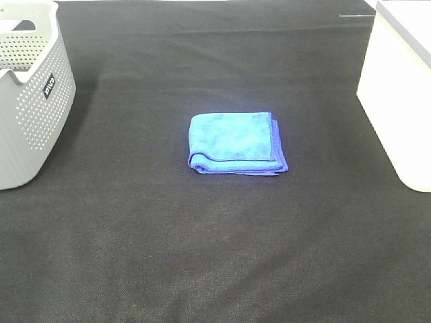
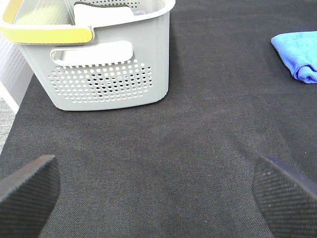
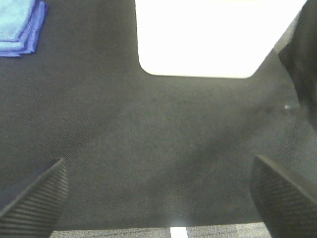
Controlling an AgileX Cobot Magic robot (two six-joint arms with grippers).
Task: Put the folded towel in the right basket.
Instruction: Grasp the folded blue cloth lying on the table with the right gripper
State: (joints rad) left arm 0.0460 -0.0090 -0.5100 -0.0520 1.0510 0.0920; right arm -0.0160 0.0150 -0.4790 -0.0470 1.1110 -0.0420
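The folded towel [image 1: 237, 142], a small bright blue cloth with violet-blue edges, lies flat on the black table mat in the middle of the high view. It also shows at the edge of the left wrist view [image 2: 298, 53] and of the right wrist view [image 3: 20, 26]. The right basket [image 1: 402, 87], white with plain walls, stands at the right edge; its wall fills the far part of the right wrist view [image 3: 213, 37]. Neither gripper shows in the high view. My left gripper [image 2: 158, 191] and my right gripper [image 3: 158, 196] are open and empty above the mat, well apart from the towel.
A grey perforated basket [image 1: 30, 94] with a black label stands at the left edge; in the left wrist view [image 2: 109, 64] it has a yellow-edged handle and holds something pale. The black mat [image 1: 215, 256] covers the table.
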